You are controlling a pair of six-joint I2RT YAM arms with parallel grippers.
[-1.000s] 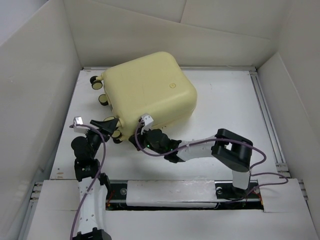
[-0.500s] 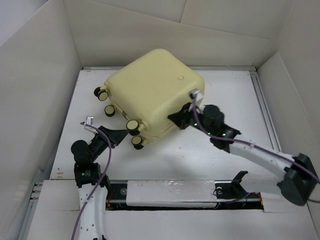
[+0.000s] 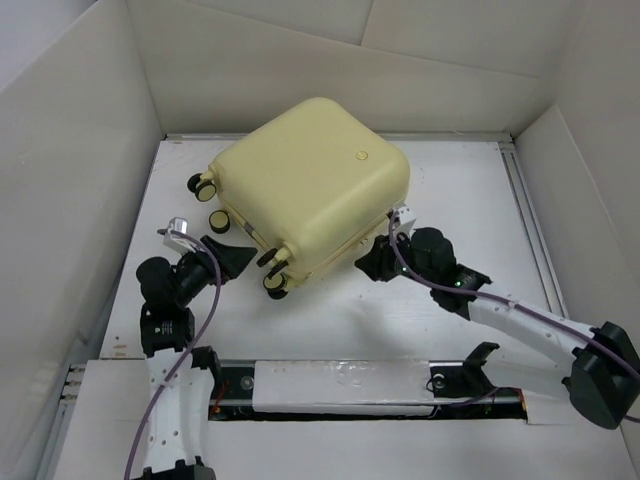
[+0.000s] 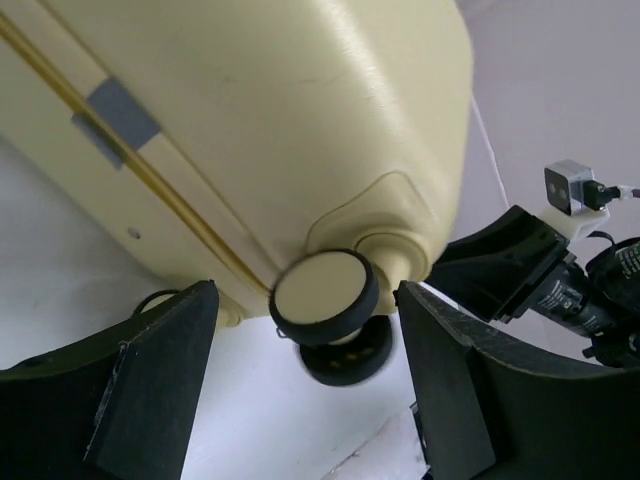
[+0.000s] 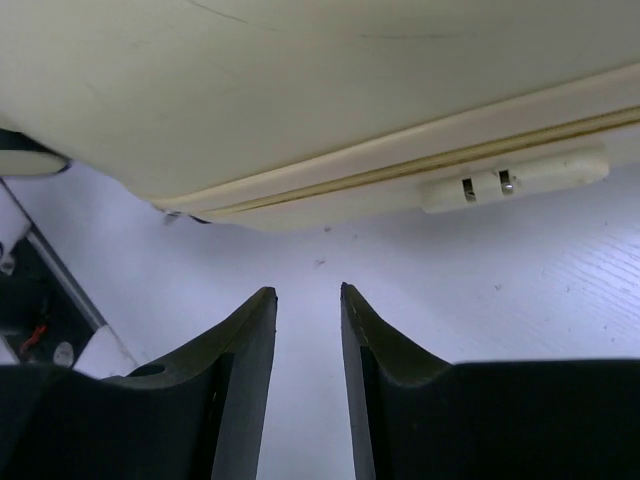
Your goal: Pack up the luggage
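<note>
The white surface [image 3: 450, 190] carries the luggage [image 3: 310, 185], which lies shut on its broad side toward the far centre, skewed so its wheeled end faces near-left. The left gripper [image 3: 232, 255] stands at that end with jaws wide, flanking one caster wheel [image 4: 325, 298] without touching it. The right gripper [image 3: 372, 262] sits just beside the near-right edge, jaws narrow and holding nothing, aimed below the closing seam [image 5: 400, 168]. Judgement: the step in hand is steadying and positioning the case so it can be opened (nothing to pack is visible). To do it well, the left should brace the shell beside the wheel, since a caster will roll, while the right works at the seam near the small tab [image 5: 515, 180], which I cannot identify with certainty.
</note>
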